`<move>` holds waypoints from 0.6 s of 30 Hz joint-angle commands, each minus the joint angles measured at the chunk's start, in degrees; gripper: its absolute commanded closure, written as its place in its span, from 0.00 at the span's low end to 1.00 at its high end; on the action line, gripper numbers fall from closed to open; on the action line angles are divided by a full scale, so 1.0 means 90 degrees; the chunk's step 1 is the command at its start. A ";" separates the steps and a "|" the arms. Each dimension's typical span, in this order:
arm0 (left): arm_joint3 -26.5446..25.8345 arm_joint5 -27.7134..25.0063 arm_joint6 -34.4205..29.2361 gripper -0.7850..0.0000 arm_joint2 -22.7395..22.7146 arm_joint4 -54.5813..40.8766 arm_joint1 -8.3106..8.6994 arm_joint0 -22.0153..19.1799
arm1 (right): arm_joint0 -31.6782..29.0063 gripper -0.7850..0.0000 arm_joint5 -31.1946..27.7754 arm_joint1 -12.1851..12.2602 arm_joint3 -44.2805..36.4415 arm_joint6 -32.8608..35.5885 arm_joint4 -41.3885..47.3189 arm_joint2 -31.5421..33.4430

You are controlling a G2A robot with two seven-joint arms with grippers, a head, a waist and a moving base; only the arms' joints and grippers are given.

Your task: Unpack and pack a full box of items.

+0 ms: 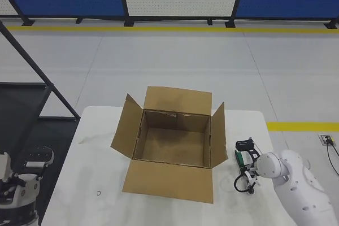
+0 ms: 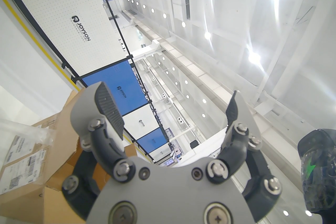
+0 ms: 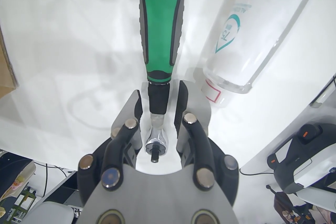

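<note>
One end effector point(image 3: 160, 89) straddles ratchet point(image 3: 160, 20) (fingers point(image 3: 138, 107) apart).

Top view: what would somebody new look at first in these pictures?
Probably the big cardboard box, wide open with its flaps spread, in the middle of the white table; it looks empty inside. Next comes the bright green-handled wrench, lying on the table beside the box, its neck between the open fingers of the right gripper.
</note>
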 commanded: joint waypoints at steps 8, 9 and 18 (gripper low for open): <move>0.0000 0.0000 0.0000 0.00 0.0000 0.0000 0.0000 0.0000 | 0.0088 1.00 0.0053 0.0000 0.0090 -0.0046 0.0032 0.0029; 0.0000 0.0000 0.0000 0.00 0.0000 0.0000 0.0000 0.0000 | 0.0075 1.00 0.0058 0.0007 0.0067 -0.0044 0.0040 0.0060; 0.0000 0.0000 0.0000 0.00 0.0000 0.0000 0.0000 0.0000 | -0.0472 1.00 0.0128 0.0221 -0.1357 -0.0171 0.0224 0.1103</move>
